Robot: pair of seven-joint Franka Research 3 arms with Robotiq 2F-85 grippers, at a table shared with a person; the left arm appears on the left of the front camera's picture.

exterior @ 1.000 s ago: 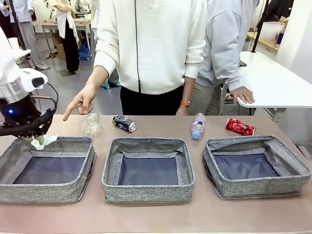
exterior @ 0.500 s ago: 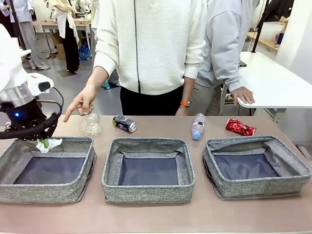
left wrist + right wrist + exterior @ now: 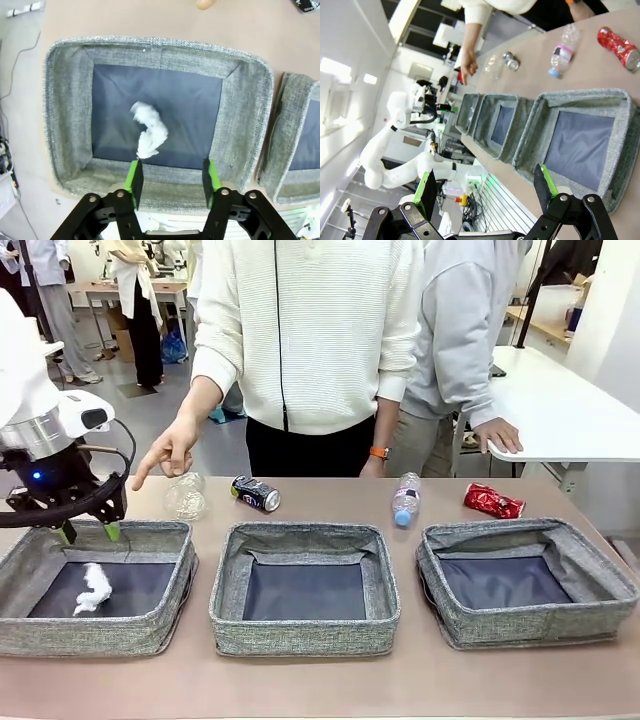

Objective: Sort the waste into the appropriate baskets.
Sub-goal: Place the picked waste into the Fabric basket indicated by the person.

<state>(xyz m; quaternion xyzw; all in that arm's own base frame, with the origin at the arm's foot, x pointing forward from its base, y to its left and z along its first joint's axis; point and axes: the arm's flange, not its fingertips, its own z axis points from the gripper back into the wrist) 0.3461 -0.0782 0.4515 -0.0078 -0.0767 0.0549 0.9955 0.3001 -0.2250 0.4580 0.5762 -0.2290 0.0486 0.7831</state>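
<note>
Three grey baskets stand in a row: left [image 3: 150, 625], middle [image 3: 300, 540], right [image 3: 590, 615]. A crumpled white tissue [image 3: 93, 588] [image 3: 149, 130] lies on the left basket's dark lining. Above that basket hangs my left gripper [image 3: 90, 531] [image 3: 172, 176], open and holding nothing. Beyond the baskets lie a crushed clear bottle [image 3: 186, 497], a dark blue can [image 3: 255, 493], a clear bottle with a pink label [image 3: 405, 499] [image 3: 557, 54] and a crushed red can [image 3: 492, 501] [image 3: 618, 46]. My right gripper [image 3: 487, 190] is open and holding nothing, off to the right of the right basket [image 3: 570, 102].
A person in a white sweater stands at the far side, one hand [image 3: 167, 450] pointing down near the crushed clear bottle. A second person leans a hand on a white table [image 3: 570, 410] at the back right. Bare tabletop [image 3: 320, 680] runs along the front.
My left gripper moved slightly right over the left basket and opened. The tissue dropped from its fingers onto the basket's lining.
</note>
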